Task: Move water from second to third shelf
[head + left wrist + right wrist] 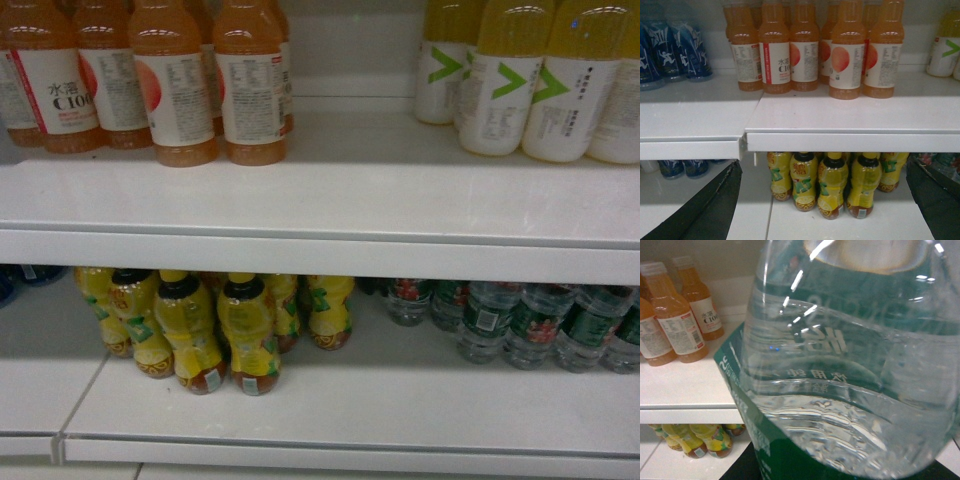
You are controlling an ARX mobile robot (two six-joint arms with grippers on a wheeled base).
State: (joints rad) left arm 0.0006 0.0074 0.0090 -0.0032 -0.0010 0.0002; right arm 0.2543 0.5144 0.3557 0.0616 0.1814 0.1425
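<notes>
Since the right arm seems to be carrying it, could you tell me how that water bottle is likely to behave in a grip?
The water bottle looks full, so probably heavy for its size. Its thin clear wall may dent under squeeze. The glossy surface could be slippery.

Matte black left gripper [820,200] fingers [705,210]

Setting: retail shop, drinks aisle. Evidence: white painted metal shelving [330,215] in stacked tiers with front lips, stocked in dense rows of identical goods. Upper tier: orange juice bottles with white-and-red labels [175,85] and pale yellow bottles with white labels bearing a green chevron [505,85]. Lower tier: yellow-labelled tea bottles with yellow caps [190,335], beside clear ribbed plastic water bottles with green wrap labels [540,325]. Further left, in the left wrist view: blue-labelled bottles [670,47] on an adjoining shelf section. All products grouped by brand, labels mostly facing outward.
</notes>
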